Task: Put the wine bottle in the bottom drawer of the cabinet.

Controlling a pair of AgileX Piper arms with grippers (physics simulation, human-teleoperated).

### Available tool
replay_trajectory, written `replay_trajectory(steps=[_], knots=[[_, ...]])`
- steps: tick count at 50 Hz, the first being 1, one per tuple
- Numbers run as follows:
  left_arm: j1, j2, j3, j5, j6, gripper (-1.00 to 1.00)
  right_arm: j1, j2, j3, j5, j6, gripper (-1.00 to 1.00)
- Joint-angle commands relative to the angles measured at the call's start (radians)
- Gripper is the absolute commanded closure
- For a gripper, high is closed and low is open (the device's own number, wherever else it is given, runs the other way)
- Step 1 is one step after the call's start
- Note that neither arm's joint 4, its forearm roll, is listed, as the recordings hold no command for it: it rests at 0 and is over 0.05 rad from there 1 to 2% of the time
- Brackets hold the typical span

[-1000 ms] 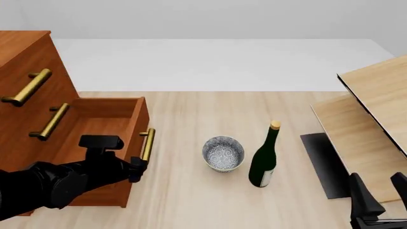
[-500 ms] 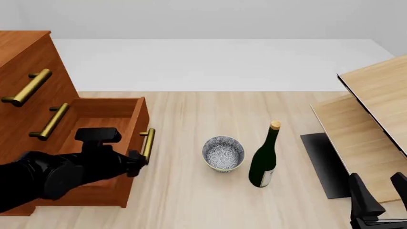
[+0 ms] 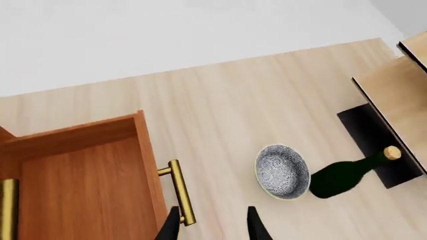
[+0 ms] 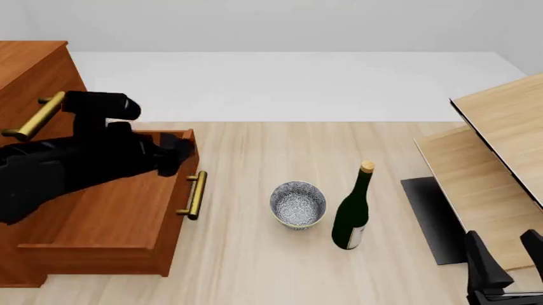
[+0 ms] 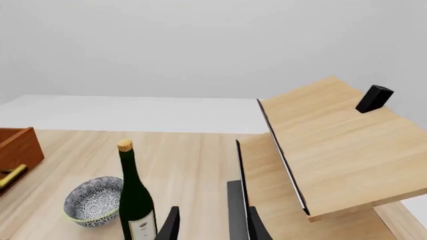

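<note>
The wine bottle (image 4: 352,210) stands upright on the table, dark green with a tan cork, right of a speckled bowl (image 4: 298,204). The cabinet (image 4: 34,70) is at the left, and its bottom drawer (image 4: 110,216) is pulled out, its inside bare and its brass handle (image 4: 195,196) free. My left gripper (image 4: 180,152) hovers above the drawer's far right corner, open, holding nothing. In the left wrist view the left gripper (image 3: 213,227) looks down on the handle (image 3: 179,195) and the bottle (image 3: 343,172). My right gripper (image 4: 509,257) rests open at the near right, well away from the bottle (image 5: 135,200).
Pale slanted wooden furniture (image 4: 496,146) fills the right side, with a dark mat (image 4: 428,216) at its foot close to the bottle. The bowl (image 5: 93,200) sits between the drawer and the bottle. Two upper drawer fronts with brass handles (image 4: 34,117) are shut.
My left arm has risen from beside the drawer handle, up and back over the open drawer. The drawer, bottle, bowl and right arm have not moved.
</note>
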Motion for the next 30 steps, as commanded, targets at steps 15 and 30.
replay_trajectory(steps=[15,30], knots=[[-0.186,-0.147,-0.084,-0.086,0.047,-1.0,0.008,0.0,0.0,0.002,-0.01,-1.0],[-0.254,-0.143,-0.023,-0.239,0.086,-1.0,0.014,0.002,0.0,0.003,-0.01,-1.0]])
